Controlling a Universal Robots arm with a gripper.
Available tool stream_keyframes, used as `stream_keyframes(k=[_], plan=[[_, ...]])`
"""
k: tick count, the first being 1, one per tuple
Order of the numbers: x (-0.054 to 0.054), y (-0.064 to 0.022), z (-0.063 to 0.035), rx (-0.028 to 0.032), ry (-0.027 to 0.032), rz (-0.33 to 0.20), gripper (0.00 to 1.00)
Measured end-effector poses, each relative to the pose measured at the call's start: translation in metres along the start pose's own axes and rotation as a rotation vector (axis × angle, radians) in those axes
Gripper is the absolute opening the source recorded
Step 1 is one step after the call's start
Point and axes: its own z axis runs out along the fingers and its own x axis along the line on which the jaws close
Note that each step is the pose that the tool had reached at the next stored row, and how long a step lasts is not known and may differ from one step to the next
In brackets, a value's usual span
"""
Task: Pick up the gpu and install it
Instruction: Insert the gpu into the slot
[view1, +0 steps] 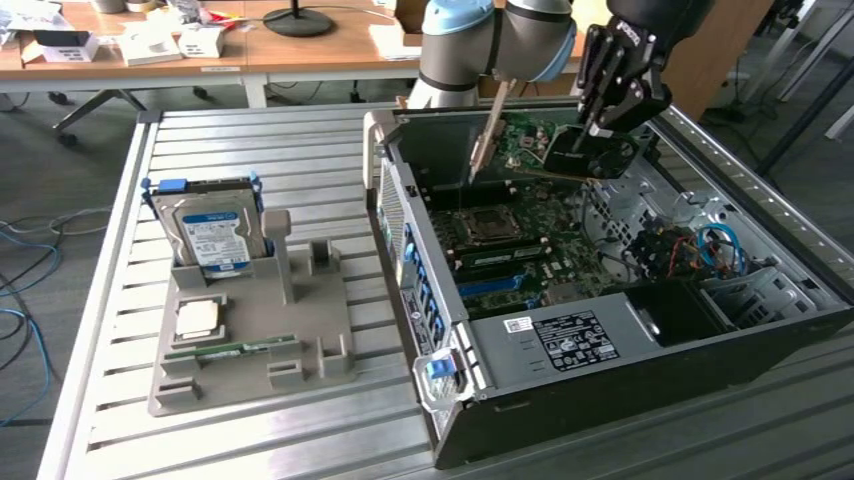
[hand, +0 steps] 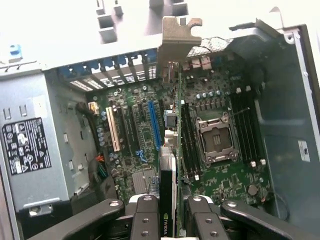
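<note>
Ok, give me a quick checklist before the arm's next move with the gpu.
1. Tool shut on the gpu: ok.
2. gpu clear of the motherboard: ok, held above the open case.
3. Blue slot empty: ok.
4. Bracket towards the case's rear wall: ok.
5. Card edge lined up over the blue slot: cannot tell.

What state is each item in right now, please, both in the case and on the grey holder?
computer case: side open, interior exposed.
gpu: held above the case, not seated.
gripper: jaws shut on the gpu.
hard drive: standing upright in the grey holder.
memory stick: standing on its long edge in the holder.
</note>
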Motion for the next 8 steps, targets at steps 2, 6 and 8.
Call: stream_keyframes(k=[2,6,8], plan=[[0.0000,0.0000,0.0000,-0.0003,0.0021,-0.023,0.26],[0.0001,0.0006,0.0002,0.0018,0.0020,-0.031,0.26],[0.0002,0.0011,0.0003,0.0098,0.0007,-0.038,0.26]])
